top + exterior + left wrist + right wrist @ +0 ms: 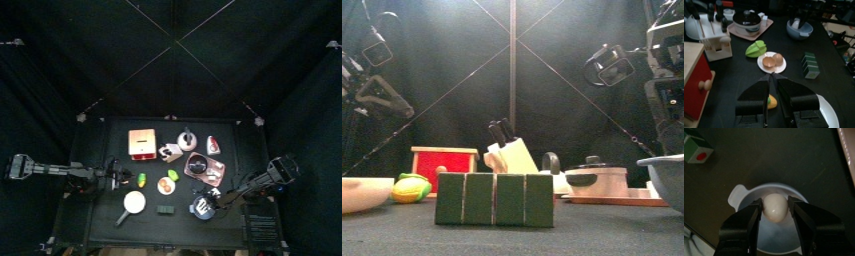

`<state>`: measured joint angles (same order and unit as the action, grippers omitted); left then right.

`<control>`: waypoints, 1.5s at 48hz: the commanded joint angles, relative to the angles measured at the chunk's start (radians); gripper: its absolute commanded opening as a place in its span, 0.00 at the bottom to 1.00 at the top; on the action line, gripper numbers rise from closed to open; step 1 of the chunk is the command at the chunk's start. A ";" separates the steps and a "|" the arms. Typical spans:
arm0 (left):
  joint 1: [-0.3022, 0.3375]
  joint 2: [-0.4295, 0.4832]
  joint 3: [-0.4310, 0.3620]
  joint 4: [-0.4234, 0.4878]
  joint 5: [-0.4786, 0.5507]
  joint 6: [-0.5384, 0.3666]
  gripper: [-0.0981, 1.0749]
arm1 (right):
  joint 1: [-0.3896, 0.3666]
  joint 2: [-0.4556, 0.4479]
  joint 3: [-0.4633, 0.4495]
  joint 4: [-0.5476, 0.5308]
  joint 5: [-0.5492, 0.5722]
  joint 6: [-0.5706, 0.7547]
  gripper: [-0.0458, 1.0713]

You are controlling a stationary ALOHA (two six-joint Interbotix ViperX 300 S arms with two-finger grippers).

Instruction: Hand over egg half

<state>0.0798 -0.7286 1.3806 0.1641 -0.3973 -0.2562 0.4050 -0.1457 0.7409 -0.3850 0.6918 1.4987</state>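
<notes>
Looking down from above, the left arm [60,174] reaches in from the table's left edge, its claw hanging by the toy corn. The right arm [254,184] angles in from the right, its claw [203,205] over a small bowl [201,209] near the front. Mid-table sits a white plate [167,185] with something brown on it, a red box [142,142] behind it.

At table level, a dark green ridged block [494,199] stands nearest, with the toy corn and a pale dish [365,193] to its left and a knife block [510,155] behind. Both arms hang high, and their claws can't be read from here.

On the left wrist camera, the left claw [772,82] has its jaws pressed together with nothing between them, hovering over the table beside the white pan [827,114]. Ahead of it lies the white plate [771,63] with two brown pieces, a green wedge [756,48] beyond.

On the right wrist camera, the right claw [775,208] is clamped on the egg half [774,208], a pale oval showing no yolk from this side, held directly above the spouted bowl [743,197].
</notes>
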 commanded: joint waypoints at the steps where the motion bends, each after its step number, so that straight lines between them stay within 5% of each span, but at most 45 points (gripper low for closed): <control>1: -0.015 0.002 -0.048 -0.003 -0.057 0.002 0.58 | -0.021 -0.043 -0.011 -0.089 -0.012 0.000 0.65; 18: -0.037 0.018 -0.202 -0.020 -0.184 -0.015 0.60 | -0.135 -0.104 -0.023 -0.617 -0.153 0.008 0.65; 30: -0.052 0.081 -0.253 -0.201 -0.233 -0.044 0.71 | -0.193 -0.100 -0.048 -0.902 -0.209 0.015 0.65; 45: -0.124 0.261 -0.305 -0.336 -0.318 -0.044 0.91 | -0.218 -0.087 -0.114 -1.134 -0.218 0.018 0.65; 64: -0.143 0.558 -0.413 -0.146 -0.554 -0.044 0.92 | -0.209 -0.041 -0.187 -1.255 -0.218 0.023 0.65; 72: -0.114 0.632 -0.416 -0.146 -0.681 -0.055 0.92 | -0.207 -0.041 -0.192 -1.259 -0.216 0.023 0.65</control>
<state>-0.0522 -0.1258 0.9879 0.0184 -1.0155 -0.3068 0.1948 -0.1733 0.5752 -1.6383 0.4725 1.5202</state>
